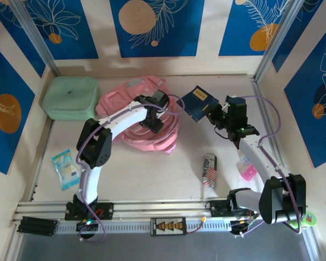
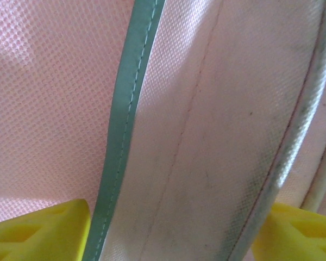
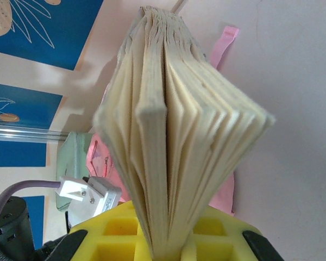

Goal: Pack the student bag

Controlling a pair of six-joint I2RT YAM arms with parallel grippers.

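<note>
The student bag (image 1: 118, 100), a soft pink backpack, lies slumped flat at about 11 o'clock from the middle of the scene, its pink straps looped at its own 5 o'clock edge. Close up, its pink mesh borders a pale silvery panel (a green trim strip between them).

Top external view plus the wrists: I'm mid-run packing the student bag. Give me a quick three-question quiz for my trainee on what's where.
1. Multiple choice: what does the right claw grip? A a water bottle; B a blue book with its pages fanned; C a shoe.
2. True or false: the can lies on its side on the table.
3. Fill in: the left claw hangs over the pink ____.
Key: 1 B. 2 True. 3 student bag.
</note>
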